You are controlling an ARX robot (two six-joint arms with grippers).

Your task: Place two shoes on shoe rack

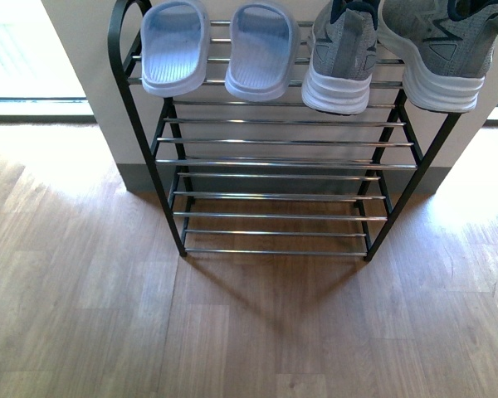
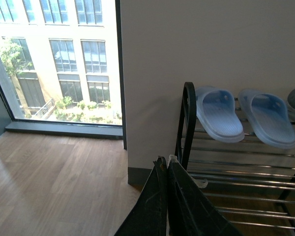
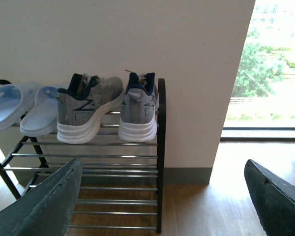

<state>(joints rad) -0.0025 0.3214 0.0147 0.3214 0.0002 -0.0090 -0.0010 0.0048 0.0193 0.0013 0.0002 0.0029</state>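
The shoe rack (image 1: 274, 166) is standing on the wooden floor (image 1: 83, 315) against a pale wall (image 2: 211, 44), its black frame carrying four tiers of thin chrome bars; the three lower tiers are sitting bare. On the top tier the two grey sneakers (image 3: 108, 110) are resting side by side at the robot's right end, heels and white soles overhanging the front bars and toes pointing toward the wall. Just beside them, toward the left end, the two pale blue slide sandals (image 1: 216, 50) are lying flat, also poking out over the front bar.

By this layout the placing is looking complete, with all the footwear on the rack.

The right hand (image 3: 162, 196) is hanging wide open in front of the rack, gripping nothing, its fingers (image 3: 44, 206) well apart. The left hand (image 2: 166, 196) is sitting closed, its dark fingers pressed together with nothing between them, near the rack's left arched rail.

As for handling, the sneakers are likely light, with soft knit uppers that would crumple under a pinch; the firm heel collar or the stiff sole edge would be the better hold. The sandals are probably lighter, rubbery and bendy, best taken across the strap.
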